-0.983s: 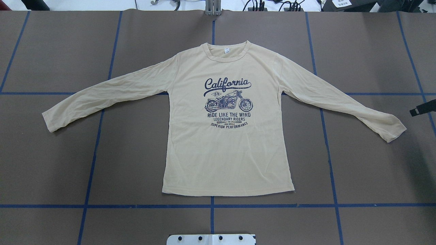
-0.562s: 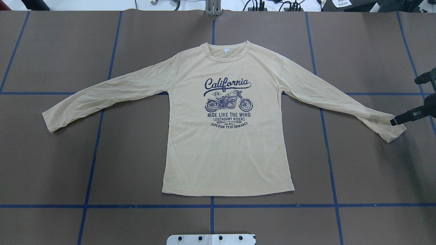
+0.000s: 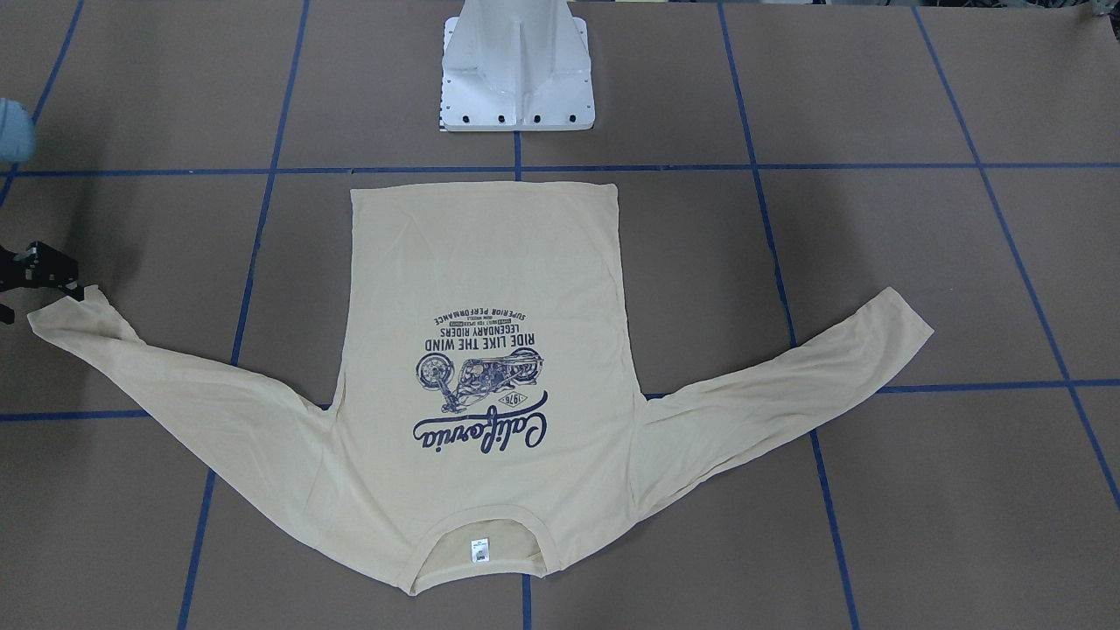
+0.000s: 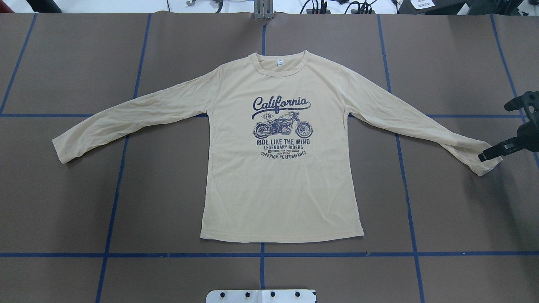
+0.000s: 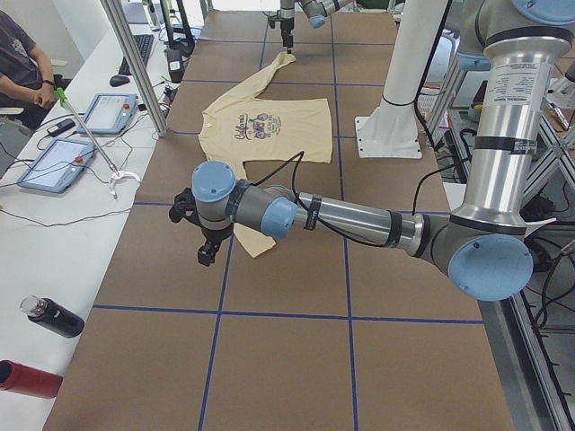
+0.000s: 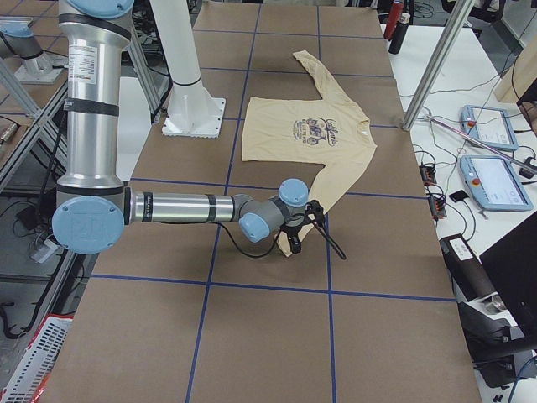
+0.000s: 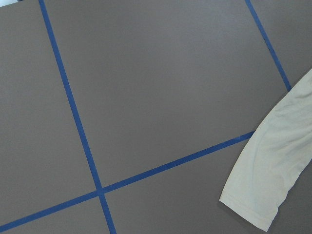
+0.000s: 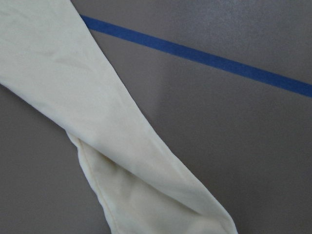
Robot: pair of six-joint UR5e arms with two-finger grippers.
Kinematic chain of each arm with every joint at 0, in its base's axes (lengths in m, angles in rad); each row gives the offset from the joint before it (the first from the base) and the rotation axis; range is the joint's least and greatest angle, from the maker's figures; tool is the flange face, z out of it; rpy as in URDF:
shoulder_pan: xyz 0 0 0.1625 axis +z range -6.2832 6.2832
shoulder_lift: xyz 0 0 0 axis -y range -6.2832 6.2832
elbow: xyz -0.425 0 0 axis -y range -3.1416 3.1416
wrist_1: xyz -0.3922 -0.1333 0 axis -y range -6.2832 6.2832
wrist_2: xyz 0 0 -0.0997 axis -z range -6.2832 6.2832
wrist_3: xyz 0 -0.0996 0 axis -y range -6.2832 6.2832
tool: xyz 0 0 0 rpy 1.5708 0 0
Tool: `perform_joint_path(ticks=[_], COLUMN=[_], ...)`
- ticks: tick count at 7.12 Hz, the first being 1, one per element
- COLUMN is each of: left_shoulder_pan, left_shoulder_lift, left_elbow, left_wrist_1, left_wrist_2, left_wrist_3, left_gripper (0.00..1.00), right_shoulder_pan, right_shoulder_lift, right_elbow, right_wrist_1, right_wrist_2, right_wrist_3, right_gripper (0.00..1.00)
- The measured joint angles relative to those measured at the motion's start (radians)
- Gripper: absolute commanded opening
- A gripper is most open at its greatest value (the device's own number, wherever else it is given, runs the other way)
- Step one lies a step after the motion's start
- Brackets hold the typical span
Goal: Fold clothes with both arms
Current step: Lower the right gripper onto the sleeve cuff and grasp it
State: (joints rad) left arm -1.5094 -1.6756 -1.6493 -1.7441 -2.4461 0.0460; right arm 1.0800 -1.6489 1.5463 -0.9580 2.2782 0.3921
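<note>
At the right cuff (image 4: 488, 166): right gripper (image 4: 493, 134) had swung in, jaws spread, lower tip touching cloth.
T-shirt (image 4: 278, 189): lay flat, print up, mid-bench (image 4: 442, 210).
Left gripper (image 5: 207, 247): jaws were spread wide.
Meaning: sleeve fold likely imminent.

The cream-yellow long-sleeved T-shirt (image 4: 278, 189) lies flat, print up (a navy "California" motorcycle), neck away from the robot, both sleeves spread wide. The grey right arm (image 6: 180, 207) reaches low to one cuff; the left arm (image 5: 359, 215) is held high near the other.
</note>
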Motion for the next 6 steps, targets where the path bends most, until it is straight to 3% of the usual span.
perform_joint_path(ticks=[6], left_shoulder_pan=[0.0], left_shoulder_lift=[-0.004], left_elbow=[0.001], left_wrist_1=[0.0], left_wrist_2=[-0.001], left_wrist_3=[0.001], left_gripper=[1.0], right_shoulder_pan=[-0.003], right_shoulder_lift=[0.055], right_elbow=[-0.094], right_wrist_1=[-0.001], right_wrist_2=[0.003], right_wrist_3=[-0.001], right_gripper=[0.99])
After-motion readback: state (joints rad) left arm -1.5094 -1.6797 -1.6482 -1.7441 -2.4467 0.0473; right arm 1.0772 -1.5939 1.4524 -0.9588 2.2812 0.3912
